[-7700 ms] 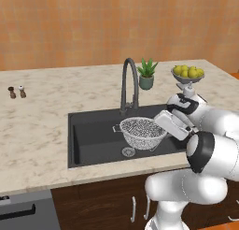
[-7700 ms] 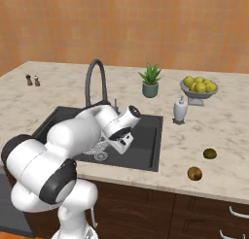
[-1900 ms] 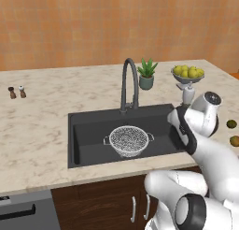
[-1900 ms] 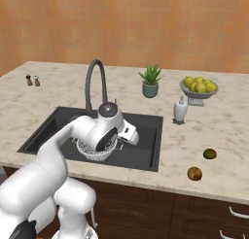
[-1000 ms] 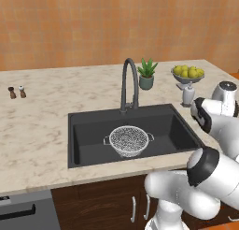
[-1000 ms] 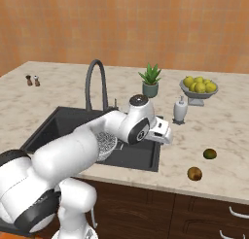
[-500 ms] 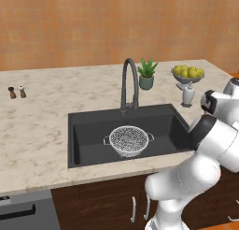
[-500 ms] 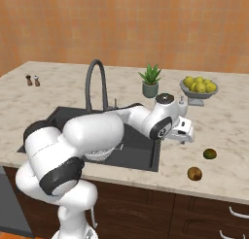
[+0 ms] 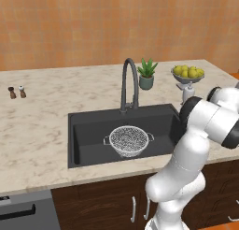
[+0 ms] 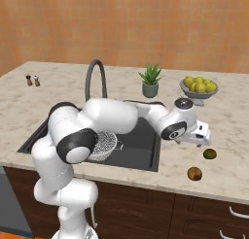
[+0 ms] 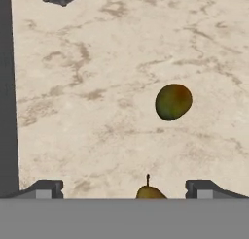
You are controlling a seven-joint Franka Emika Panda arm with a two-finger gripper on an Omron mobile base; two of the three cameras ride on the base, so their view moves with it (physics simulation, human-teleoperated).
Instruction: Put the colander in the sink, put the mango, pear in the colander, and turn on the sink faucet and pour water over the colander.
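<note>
The whitish mesh colander (image 9: 128, 139) sits upright in the dark sink (image 9: 88, 135), below the gooseneck sink faucet (image 9: 129, 83); no water runs. On the counter right of the sink lie the green-orange mango (image 10: 209, 154) and the brown pear (image 10: 195, 173). My gripper (image 10: 202, 139) hangs over the counter just above and left of the mango. In the hand view the gripper (image 11: 124, 188) is open, with nothing held. The pear (image 11: 149, 192) lies between its fingertips (image 11: 46, 188) at the bottom edge. The mango (image 11: 173, 101) lies farther ahead, to the right.
A potted plant (image 9: 146, 75), a footed bowl of yellow fruit (image 9: 187, 74) and a small white bottle (image 9: 188, 91) stand behind the sink's right side. Two shakers (image 9: 17, 91) stand far left. The sink's dark edge (image 11: 5, 87) runs along the hand view's left.
The arm has swung right, from over the sink to above the counter beside the mango and pear. The colander has been lowered into the sink. The jaws are open.
</note>
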